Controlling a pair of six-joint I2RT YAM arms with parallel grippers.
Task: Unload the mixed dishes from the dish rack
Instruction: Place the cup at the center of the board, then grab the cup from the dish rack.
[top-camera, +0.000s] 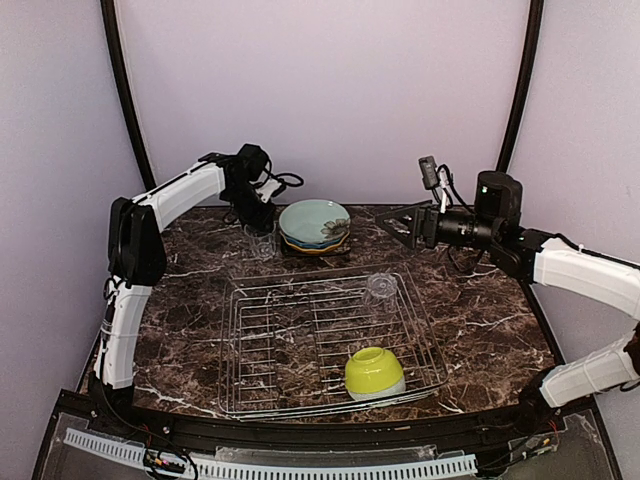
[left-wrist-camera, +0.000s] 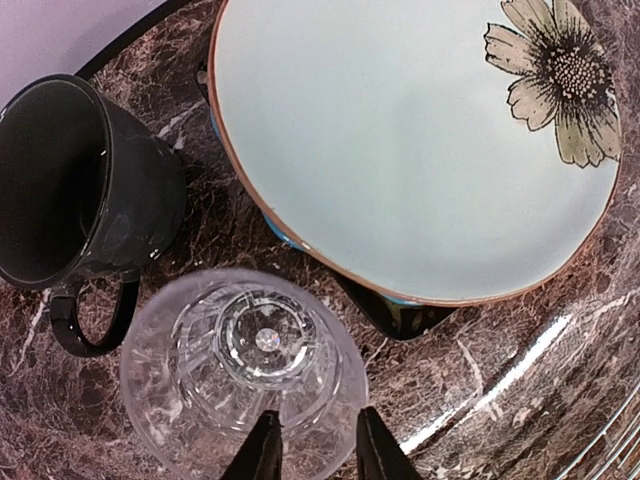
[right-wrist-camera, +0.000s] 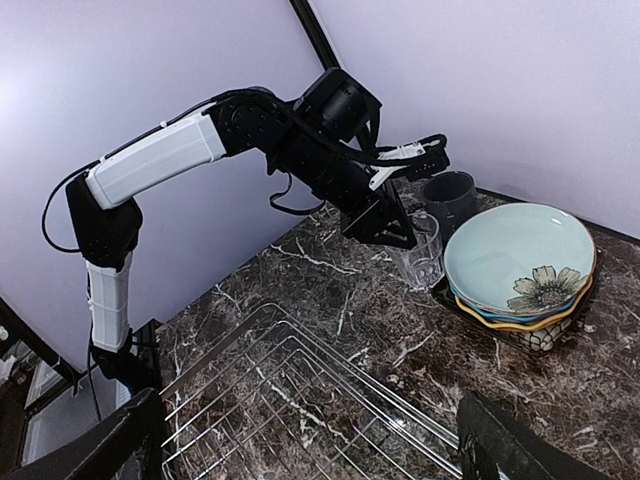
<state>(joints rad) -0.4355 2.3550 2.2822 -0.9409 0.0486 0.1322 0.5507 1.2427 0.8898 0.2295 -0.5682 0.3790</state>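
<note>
Plates (top-camera: 314, 224) are stacked on the table at 12 o'clock of the dish rack (top-camera: 232, 340), with the dark grey mug (left-wrist-camera: 75, 180) and 1 clear glass (left-wrist-camera: 240, 370) at their 9 o'clock. The left gripper (left-wrist-camera: 315, 455) is poised at that glass's rim; its grasp cannot be told. In the rack, a 2nd glass (top-camera: 380, 287) is seen at 1 o'clock and the lime-green bowl (top-camera: 375, 372) at 5 o'clock. The right gripper (top-camera: 392, 225) is spread wide, empty.

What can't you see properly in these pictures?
Stacked lower plates: right wrist view, the pale teal flowered plate covers all but their rims.
Left hand: left wrist view, bottom edge cuts it; grip on the clear drinking glass unclear.
Dark grey ceramic mug: top view, hidden behind the left arm.
</note>
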